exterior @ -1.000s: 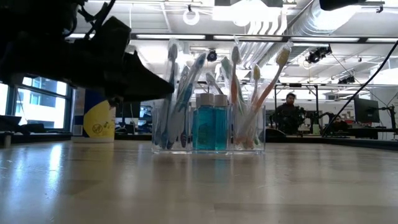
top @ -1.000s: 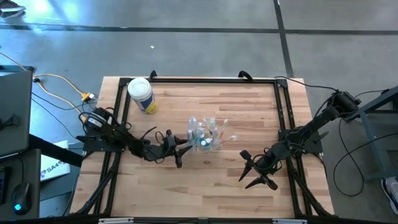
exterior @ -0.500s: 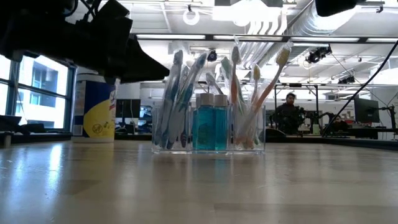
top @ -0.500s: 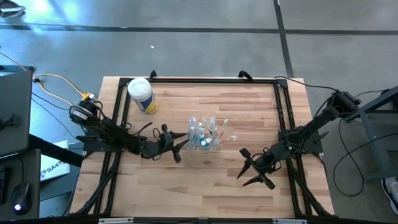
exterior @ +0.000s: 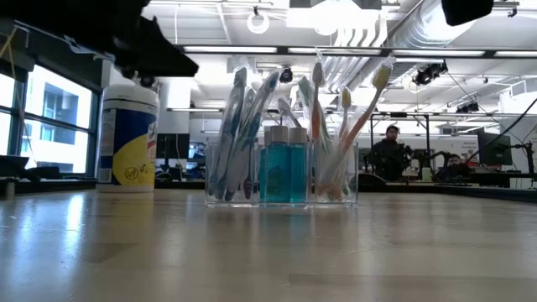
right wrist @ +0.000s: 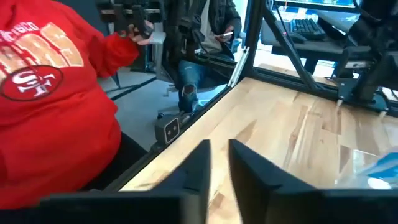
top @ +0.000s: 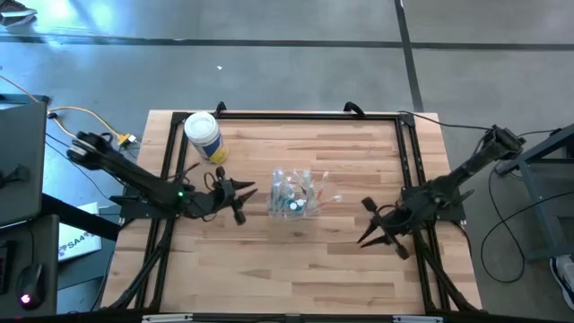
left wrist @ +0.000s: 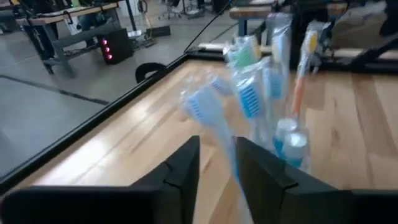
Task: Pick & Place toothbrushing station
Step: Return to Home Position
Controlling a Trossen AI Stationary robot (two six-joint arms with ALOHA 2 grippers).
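Clear organizer sits mid-counter, three compartments in the low view. Left one is packed w/ leaning blue & white toothbrushes. Middle one holds two blue bottles w/ pale caps. Right one has orange, green & pale ones fanned out.

Vs half a sec ago: left claw has backed off leftward and is now apart from the organizer, no longer right beside it. Its fingers are barely parted, nothing held. In the low view its dark bulk has lifted away, so the yellow-label canister shows whole. Organizer hasn't moved. Right claw has shifted a bit toward the right rail, w/ a narrow gap btwn fingers, empty.

Counter is pale wood planks w/ a black frame, grey floor around. Room behind has ceiling lights & ducts. A seated person is far off, and a person in red top is by the front side.
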